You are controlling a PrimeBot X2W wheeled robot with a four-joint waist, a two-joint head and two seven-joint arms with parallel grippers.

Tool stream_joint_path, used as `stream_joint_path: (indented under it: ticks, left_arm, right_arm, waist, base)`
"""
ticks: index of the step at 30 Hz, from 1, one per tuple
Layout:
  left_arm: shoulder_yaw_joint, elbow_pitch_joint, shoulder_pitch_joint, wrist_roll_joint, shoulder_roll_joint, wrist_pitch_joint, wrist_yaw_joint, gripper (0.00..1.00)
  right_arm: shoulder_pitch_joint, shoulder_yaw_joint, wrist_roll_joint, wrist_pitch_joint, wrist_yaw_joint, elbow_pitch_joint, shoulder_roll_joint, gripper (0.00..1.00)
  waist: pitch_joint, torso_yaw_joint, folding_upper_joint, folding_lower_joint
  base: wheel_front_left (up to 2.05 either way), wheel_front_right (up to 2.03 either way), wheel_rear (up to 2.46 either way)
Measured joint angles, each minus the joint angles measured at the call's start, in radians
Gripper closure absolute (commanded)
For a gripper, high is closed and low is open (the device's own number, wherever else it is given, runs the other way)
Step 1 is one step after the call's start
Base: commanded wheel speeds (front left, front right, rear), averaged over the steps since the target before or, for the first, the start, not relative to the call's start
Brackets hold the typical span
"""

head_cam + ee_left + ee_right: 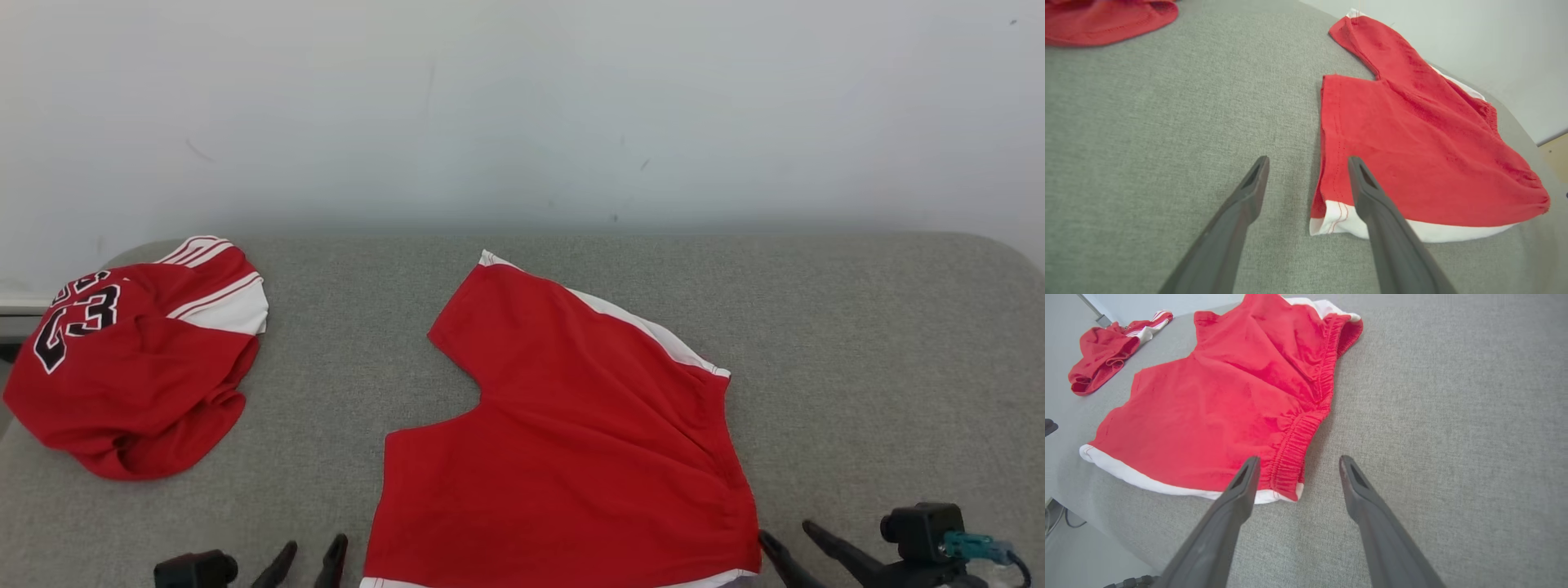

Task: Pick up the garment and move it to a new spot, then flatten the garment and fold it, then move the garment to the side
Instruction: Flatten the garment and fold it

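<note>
Grey padded surface (857,327); red garment (571,441) lying flat.

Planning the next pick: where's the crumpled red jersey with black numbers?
Head view: the crumpled red jersey lies at the left edge of the grey fabric surface, apart from the flat red shorts at centre.

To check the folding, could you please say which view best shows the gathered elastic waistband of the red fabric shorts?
The right wrist view: the elastic waistband lies close, its puckers sharp. The head view shows it faintly at the shorts' right edge; the left wrist view, at their right edge.
</note>
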Motion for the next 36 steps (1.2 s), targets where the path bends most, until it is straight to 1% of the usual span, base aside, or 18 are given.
stream_joint_path:
  ticks: [1,4,6,8,10,13,15,18,21,25,30,32,36]
  left_arm:
    - [0.010,-0.015,0.000,0.004,0.002,-0.016,0.011,0.00]
    - [0.041,-0.053,0.000,0.011,0.003,-0.063,0.033,0.00]
    - [0.046,-0.067,-0.003,0.032,0.010,-0.072,0.050,0.00]
    - [0.048,-0.072,-0.003,0.081,0.023,-0.076,0.067,0.00]
    - [0.069,-0.080,-0.003,0.084,0.020,-0.087,0.076,0.00]
    - [0.109,-0.086,-0.002,0.104,0.012,-0.093,0.086,0.00]
    - [0.127,-0.088,-0.001,0.125,0.009,-0.096,0.087,0.00]
    - [0.165,-0.093,0.031,0.145,0.005,-0.098,0.087,0.00]
    - [0.225,-0.074,0.081,0.209,0.000,-0.099,0.087,0.00]
    - [0.284,-0.060,0.124,0.276,-0.034,-0.099,0.087,0.00]
    - [0.326,-0.064,0.147,0.324,-0.073,-0.099,0.087,0.00]
    - [0.360,-0.079,0.163,0.345,-0.089,-0.099,0.087,0.00]
    - [0.391,-0.100,0.179,0.385,-0.109,-0.099,0.087,0.00]
  right_arm:
    - [0.000,-0.010,0.000,-0.010,-0.002,-0.012,-0.004,0.00]
    - [-0.003,-0.036,0.000,-0.040,-0.022,-0.048,-0.004,0.00]
    - [-0.004,-0.050,-0.007,-0.065,-0.044,-0.062,-0.001,0.00]
    - [-0.006,-0.077,-0.020,-0.103,-0.079,-0.068,0.002,0.00]
    - [-0.005,-0.115,-0.032,-0.137,-0.115,-0.073,0.000,0.00]
    - [0.001,-0.146,-0.072,-0.148,-0.134,-0.085,-0.007,0.00]
    - [0.009,-0.162,-0.088,-0.154,-0.141,-0.095,-0.002,0.00]
    - [0.024,-0.174,-0.133,-0.154,-0.142,-0.099,0.008,0.00]
    - [0.037,-0.212,-0.160,-0.154,-0.142,-0.107,0.015,0.00]
    - [0.099,-0.239,-0.197,-0.157,-0.142,-0.116,0.022,0.00]
    - [0.144,-0.285,-0.258,-0.157,-0.142,-0.092,0.058,0.00]
    - [0.149,-0.327,-0.293,-0.157,-0.142,-0.098,0.076,0.00]
    - [0.156,-0.361,-0.339,-0.157,-0.142,-0.120,0.105,0.00]
  waist:
    - [0.000,-0.001,0.0000,0.0000]
    - [0.000,-0.006,0.0000,0.0000]
    - [0.000,-0.010,0.0000,0.0000]
    - [0.002,-0.016,0.0000,0.0000]
    - [0.005,-0.020,0.0000,0.0000]
    - [0.007,-0.024,0.0001,0.0000]
    - [0.008,-0.027,0.0000,0.0000]
    - [0.009,-0.034,0.0000,0.0000]
    - [0.007,-0.048,0.0000,0.0000]
    - [0.004,-0.062,0.0000,0.0000]
    - [0.005,-0.068,0.0000,0.0000]
    - [0.004,-0.070,0.0000,0.0000]
    - [0.004,-0.076,0.0000,-0.0001]
  base:
    - [0.00,0.00,0.00]
    - [0.00,0.00,0.00]
    - [0.00,0.00,0.00]
    - [0.00,0.00,0.00]
    - [0.00,0.00,0.00]
    - [0.00,0.00,0.00]
    - [0.00,0.00,0.00]
    - [0.00,0.00,0.00]
    - [0.00,0.00,0.00]
    - [0.00,0.00,0.00]
    - [0.00,0.00,0.00]
    - [0.00,0.00,0.00]
    - [0.00,0.00,0.00]
